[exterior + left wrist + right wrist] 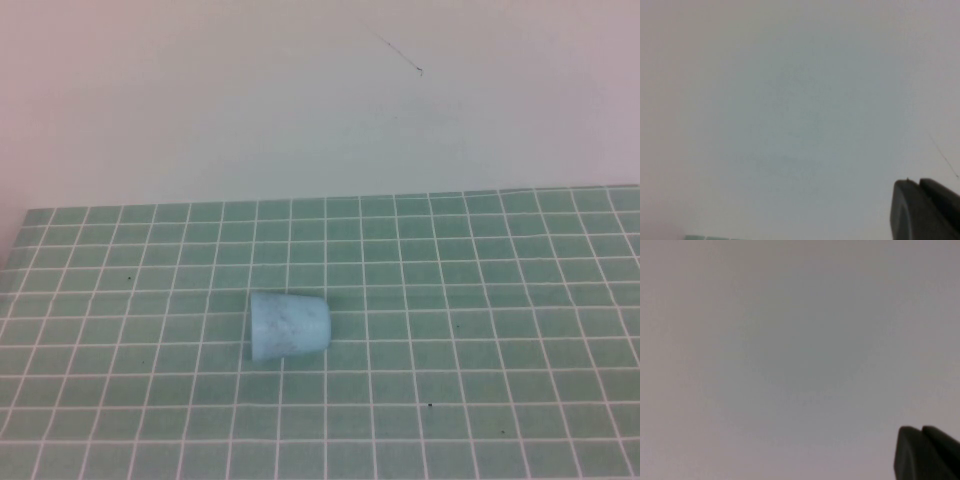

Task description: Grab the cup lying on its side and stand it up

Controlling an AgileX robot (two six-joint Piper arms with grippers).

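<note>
Nothing was done yet: the cup (289, 325) lay sideways at centre frame on the tabletop (500, 300). Left claw (927, 210) and right claw (927, 452) faced the wall; both were shut.

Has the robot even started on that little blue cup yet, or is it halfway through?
Nothing looks done: the small light-blue plastic cup lies on its side on the green gridded mat, wide end toward the robot's left. Nothing is in hand. Neither arm shows from above; the left claw and right claw face the blank wall. Reaching, gripping and standing it upright remain.
</note>
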